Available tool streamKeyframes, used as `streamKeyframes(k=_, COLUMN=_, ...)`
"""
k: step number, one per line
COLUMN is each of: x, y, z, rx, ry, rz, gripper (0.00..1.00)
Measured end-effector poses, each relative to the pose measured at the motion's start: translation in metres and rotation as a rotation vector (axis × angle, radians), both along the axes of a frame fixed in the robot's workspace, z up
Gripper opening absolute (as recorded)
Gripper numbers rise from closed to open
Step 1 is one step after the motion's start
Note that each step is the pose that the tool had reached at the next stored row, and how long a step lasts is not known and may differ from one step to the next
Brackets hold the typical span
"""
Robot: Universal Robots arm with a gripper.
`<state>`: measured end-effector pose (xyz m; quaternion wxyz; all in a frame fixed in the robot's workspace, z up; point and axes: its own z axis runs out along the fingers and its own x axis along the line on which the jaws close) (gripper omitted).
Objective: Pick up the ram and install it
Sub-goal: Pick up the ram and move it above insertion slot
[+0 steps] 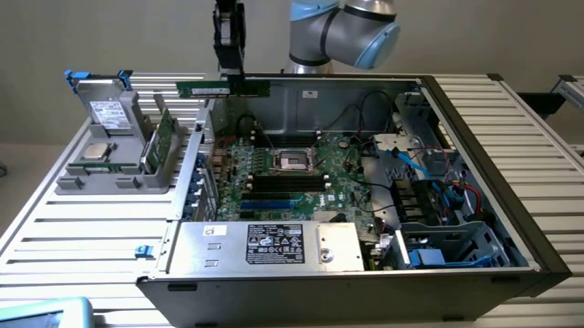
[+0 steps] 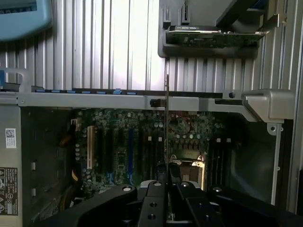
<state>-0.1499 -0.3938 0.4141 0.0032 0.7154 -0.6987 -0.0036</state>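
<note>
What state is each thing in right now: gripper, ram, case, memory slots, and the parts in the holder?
ram: held level in the air, not seated in any slot
gripper: shut on the ram
case: open, motherboard exposed
memory slots: look empty
drive: standing upright in the grey holder
processor chip: lying flat in the grey holder

The ram [image 1: 205, 89] is circuit board, the table [image 1: 82, 232] ribbed bare metal.

An open computer case [image 1: 319, 297] with its motherboard [image 1: 264, 198] sits on a slatted table [image 1: 82, 232] beside a grey holder [image 1: 109, 183].
</note>
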Motion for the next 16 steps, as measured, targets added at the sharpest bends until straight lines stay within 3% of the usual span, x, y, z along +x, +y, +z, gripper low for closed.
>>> streamKeyframes(k=9, x=0.041, y=0.0026, z=-0.0008, rx=0.0000, ry=0.0000, rz=0.001, gripper=0.13)
streamKeyframes(k=12, x=0.053, y=0.0080, z=-0.0022, rx=0.0000, ry=0.0000, rz=0.001, gripper=0.13)
streamKeyframes(k=16, x=0.065, y=0.0192, z=-0.0045, rx=-0.0035, ry=0.0000, rz=0.000, gripper=0.13)
